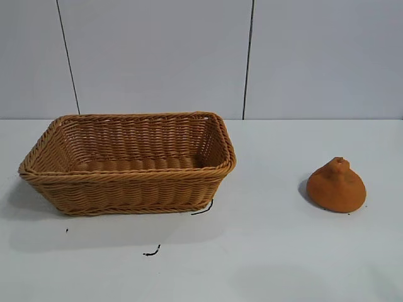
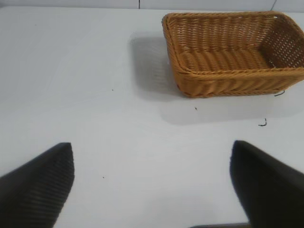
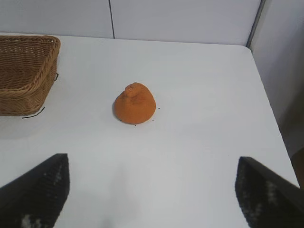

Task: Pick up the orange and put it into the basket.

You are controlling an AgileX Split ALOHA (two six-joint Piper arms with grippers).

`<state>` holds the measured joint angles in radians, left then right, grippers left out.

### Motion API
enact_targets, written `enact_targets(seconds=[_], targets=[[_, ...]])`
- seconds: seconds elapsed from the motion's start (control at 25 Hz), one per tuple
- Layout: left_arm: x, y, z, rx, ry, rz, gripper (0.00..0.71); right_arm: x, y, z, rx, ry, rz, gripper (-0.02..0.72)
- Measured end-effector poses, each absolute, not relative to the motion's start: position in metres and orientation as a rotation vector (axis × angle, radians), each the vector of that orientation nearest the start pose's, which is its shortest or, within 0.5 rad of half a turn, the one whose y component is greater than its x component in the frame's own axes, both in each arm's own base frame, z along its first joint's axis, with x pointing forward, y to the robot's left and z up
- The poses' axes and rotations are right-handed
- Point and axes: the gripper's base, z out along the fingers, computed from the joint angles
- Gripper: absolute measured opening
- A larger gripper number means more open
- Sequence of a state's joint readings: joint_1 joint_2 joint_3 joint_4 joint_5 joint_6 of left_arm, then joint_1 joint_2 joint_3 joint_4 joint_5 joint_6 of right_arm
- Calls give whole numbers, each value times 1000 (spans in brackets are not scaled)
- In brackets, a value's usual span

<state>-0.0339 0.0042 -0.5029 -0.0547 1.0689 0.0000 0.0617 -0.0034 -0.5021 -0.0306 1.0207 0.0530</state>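
The orange (image 1: 337, 184) is dull orange with a knobby neck and sits on the white table at the right; it also shows in the right wrist view (image 3: 135, 103). The wicker basket (image 1: 129, 176) stands at the left, empty; it shows in the left wrist view (image 2: 228, 78) and partly in the right wrist view (image 3: 23, 71). My right gripper (image 3: 152, 166) is open and empty, apart from the orange, which lies ahead of it. My left gripper (image 2: 152, 156) is open and empty over bare table, apart from the basket. Neither gripper shows in the exterior view.
The white table (image 1: 264, 251) has small black marks (image 1: 151, 251) in front of the basket. Its edge (image 3: 266, 99) runs well beyond the orange's far side in the right wrist view. A grey panelled wall stands behind.
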Motion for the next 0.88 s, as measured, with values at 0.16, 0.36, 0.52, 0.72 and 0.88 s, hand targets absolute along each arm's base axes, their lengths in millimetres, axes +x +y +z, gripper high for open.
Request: enact_targets(seconds=[0.16,0.36,0.52,0.72,0.88], targets=[[-5,-4,278,38,2053,-87,639,-4,-3,281,-8,1999,37,678],[-5,-4,278,38,2053,-87,639,2,-2,288,-19,2039,29,678],[-5,-4,278,38,2053,-87,639,32,-1,303,-23,2222,5,678],[-5,-4,278,38,2053,-87,639,95,2,317,-31,2491,-11,678],[-5,-4,277,38,2054,-87,639,137,5,322,-35,2598,-16,678]])
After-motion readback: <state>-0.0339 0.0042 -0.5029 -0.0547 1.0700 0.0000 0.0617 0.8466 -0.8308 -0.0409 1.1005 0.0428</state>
